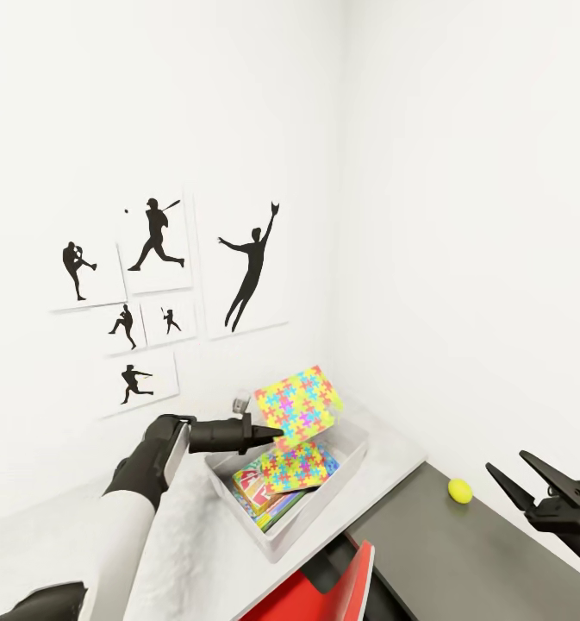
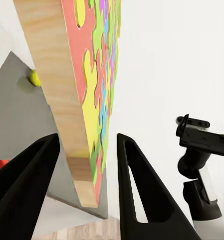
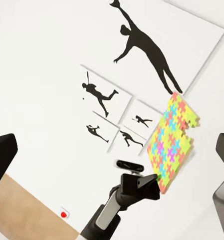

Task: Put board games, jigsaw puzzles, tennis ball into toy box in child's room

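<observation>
Head view: left hand (image 1: pixel 272 429) clamped on jigsaw puzzle (image 1: pixel 299 405) over toy box (image 1: pixel 346 476) (right hand (image 1: pixel 524 476) apart), release likely next.

Two plain white walls (image 1: pixel 462 216) meet in a corner at the far side, evenly and brightly lit with almost no shadow. On the left wall hangs a cluster of white panels with black sports silhouettes (image 1: pixel 156 285): a large leaping figure (image 1: pixel 251 272), a batter, a pitcher and three smaller players below. A light-grey counter (image 1: pixel 203 535) runs along that wall into the corner, joined on the right to a lower dark grey shelf (image 1: pixel 445 552). A red chair back (image 1: pixel 324 595) shows nearest. A strip of wood-plank floor (image 3: pixel 27 210) appears in the right wrist view.
</observation>
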You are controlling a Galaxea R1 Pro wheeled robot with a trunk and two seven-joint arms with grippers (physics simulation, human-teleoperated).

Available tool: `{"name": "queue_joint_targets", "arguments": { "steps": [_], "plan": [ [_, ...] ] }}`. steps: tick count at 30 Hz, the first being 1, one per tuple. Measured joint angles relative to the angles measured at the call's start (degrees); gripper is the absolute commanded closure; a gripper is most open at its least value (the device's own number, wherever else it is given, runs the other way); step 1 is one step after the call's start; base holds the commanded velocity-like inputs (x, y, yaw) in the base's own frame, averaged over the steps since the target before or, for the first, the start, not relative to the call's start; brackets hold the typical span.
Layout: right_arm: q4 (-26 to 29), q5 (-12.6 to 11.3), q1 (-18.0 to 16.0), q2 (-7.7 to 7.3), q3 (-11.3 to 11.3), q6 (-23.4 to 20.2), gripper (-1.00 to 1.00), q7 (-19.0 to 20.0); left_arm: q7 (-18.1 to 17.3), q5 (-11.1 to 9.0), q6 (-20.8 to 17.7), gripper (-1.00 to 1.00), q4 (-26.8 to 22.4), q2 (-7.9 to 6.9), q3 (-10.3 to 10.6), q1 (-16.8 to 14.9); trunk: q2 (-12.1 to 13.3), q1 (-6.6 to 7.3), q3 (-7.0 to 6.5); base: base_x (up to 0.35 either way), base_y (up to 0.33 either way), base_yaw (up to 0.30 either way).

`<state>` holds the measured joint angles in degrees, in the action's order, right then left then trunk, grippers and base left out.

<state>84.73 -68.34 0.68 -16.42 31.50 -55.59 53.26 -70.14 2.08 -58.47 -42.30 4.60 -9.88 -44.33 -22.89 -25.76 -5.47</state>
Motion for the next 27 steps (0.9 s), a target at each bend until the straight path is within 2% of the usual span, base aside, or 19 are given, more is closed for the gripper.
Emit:
{"name": "queue_joint_targets", "arguments": {
  "steps": [2,3,5,11,18,24,25,27],
  "plan": [
    [0.0,0.0,0.0,0.09,0.0,0.1,-1.00,0.0,0.0,0.0,0.0,1.00,0.0,1.09,0.0,0.0,0.0,0.00,0.00,0.000,0.000,0.000],
    [0.1,0.0,0.0,0.29,0.0,0.1,-1.00,-0.1,0.1,0.0,0.0,1.00,0.0,2.36,-0.1,0.0,0.0,0.00,0.00,0.000,0.000,0.000],
    [0.1,0.0,0.0,0.39,0.0,0.1,-1.00,-0.1,0.7,0.1,0.1,1.00,0.0,3.37,-0.1,0.0,0.0,0.00,0.00,0.000,0.000,0.000],
    [0.2,0.1,0.0,0.44,0.0,0.2,-1.00,0.0,3.8,-0.2,0.1,1.00,0.0,5.15,-0.1,0.1,0.0,0.00,0.00,0.000,0.000,0.000],
    [0.2,0.1,0.0,0.44,0.0,0.2,-1.00,-0.1,4.1,-0.3,0.3,1.00,4.9,5.33,-0.2,0.1,0.0,0.00,0.00,0.000,0.000,0.000],
    [0.2,0.1,0.0,0.46,0.0,0.2,-1.00,-0.1,5.7,-3.4,0.4,1.00,7.7,5.34,-0.4,0.1,0.0,0.00,0.00,0.000,0.000,0.000],
    [0.2,0.1,0.0,0.49,0.0,0.2,-1.00,-0.1,6.5,-3.8,0.4,1.00,7.8,5.34,-0.9,0.1,0.0,0.00,0.00,0.000,0.000,0.000],
    [0.2,0.1,0.0,0.48,0.0,0.2,-1.00,-0.1,8.3,-4.2,0.4,1.00,8.0,5.34,-3.1,0.1,0.0,0.00,0.00,0.000,0.000,0.000]
  ]
}}
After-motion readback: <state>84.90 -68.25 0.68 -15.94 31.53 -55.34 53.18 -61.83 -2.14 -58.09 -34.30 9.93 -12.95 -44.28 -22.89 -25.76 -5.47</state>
